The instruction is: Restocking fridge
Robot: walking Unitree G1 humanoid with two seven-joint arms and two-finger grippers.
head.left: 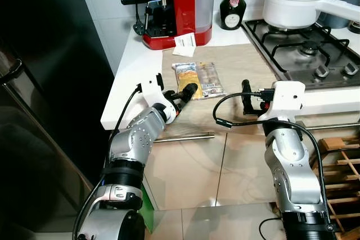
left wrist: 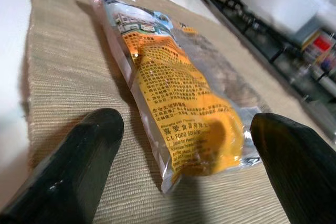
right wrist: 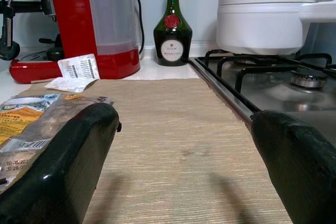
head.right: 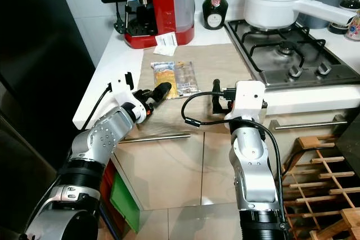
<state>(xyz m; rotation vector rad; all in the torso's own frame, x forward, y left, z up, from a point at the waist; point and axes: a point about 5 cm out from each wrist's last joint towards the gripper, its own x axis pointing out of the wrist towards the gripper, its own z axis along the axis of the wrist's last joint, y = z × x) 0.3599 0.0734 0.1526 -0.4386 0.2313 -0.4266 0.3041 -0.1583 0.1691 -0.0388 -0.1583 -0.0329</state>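
Where the worktop [head.left: 126,77] ends nearest us, our left tool [head.left: 188,92] gapes around the orange packet [head.left: 188,77]; right tool [head.left: 246,98] released over bare mat [right wrist: 178,145].

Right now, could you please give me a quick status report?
Left hand open at the food packet on the mat. Right hand open beside it, holding nothing. Nothing in the way.

— What's on the white counter [head.left: 132,66]?
— A beige woven mat [head.left: 242,66] with a yellow food packet [head.left: 197,80] lying flat on it.
— And behind the mat?
— A red coffee machine [head.left: 171,7], a paper slip [head.left: 184,44] by its base, a dark green bottle [head.left: 233,1], then the gas hob [head.left: 306,49].
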